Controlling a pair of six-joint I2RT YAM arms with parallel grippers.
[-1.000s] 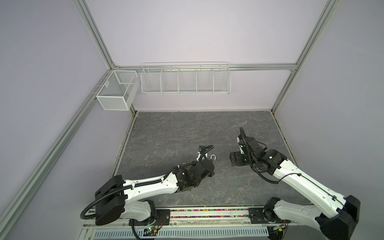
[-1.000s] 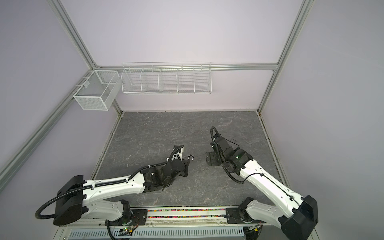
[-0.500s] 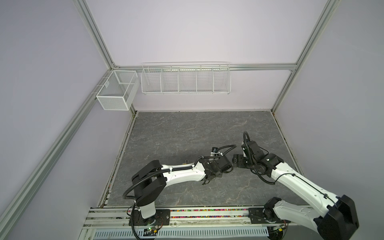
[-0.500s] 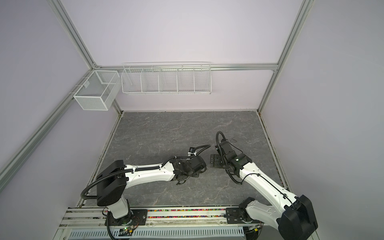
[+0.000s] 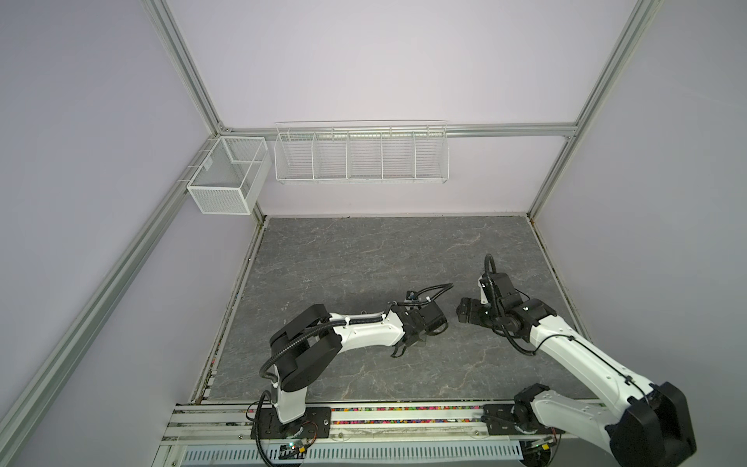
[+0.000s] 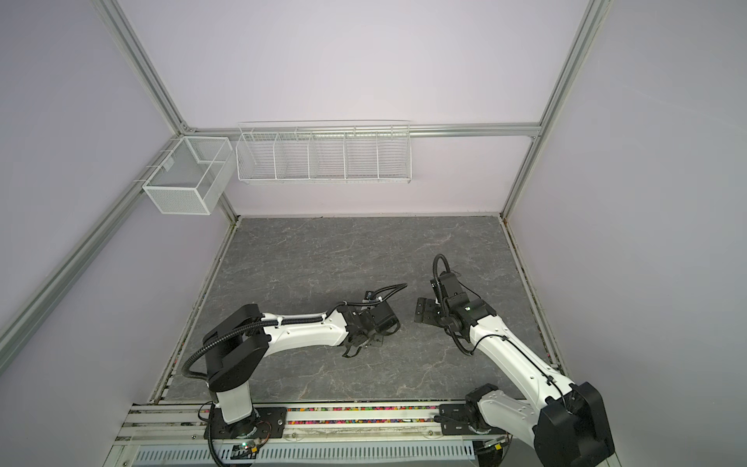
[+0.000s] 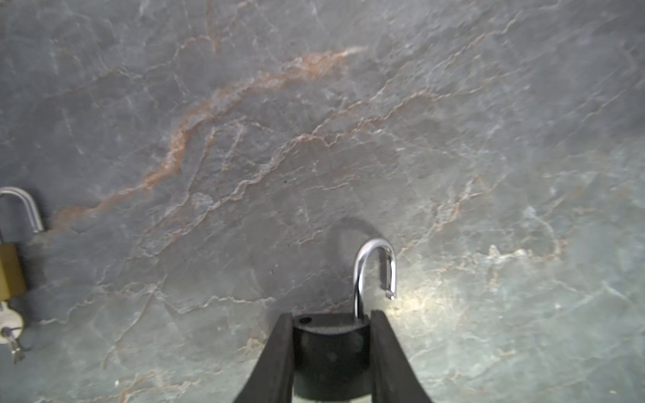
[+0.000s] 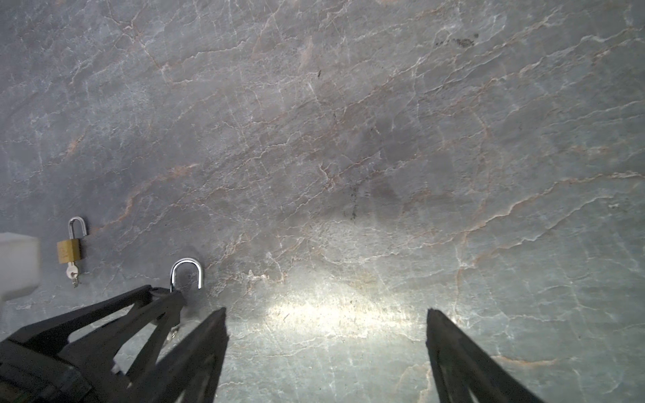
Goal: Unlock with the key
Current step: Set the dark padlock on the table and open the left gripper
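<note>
One black padlock (image 7: pixel 331 356) is squeezed in the left hand (image 7: pixel 331 314) while the right hand (image 8: pixel 326 310) hangs wide and empty nearby, so a bump could knock it loose.

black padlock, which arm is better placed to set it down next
Left, probably: the left gripper clamps the black padlock, shackle open; the right gripper is open and empty beside it.

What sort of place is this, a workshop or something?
Probably a robotics lab test booth: plain walls in an aluminium frame, a white left arm and right arm bolted to a rail beside a slate-look tabletop, and a wire basket on the back wall.
</note>
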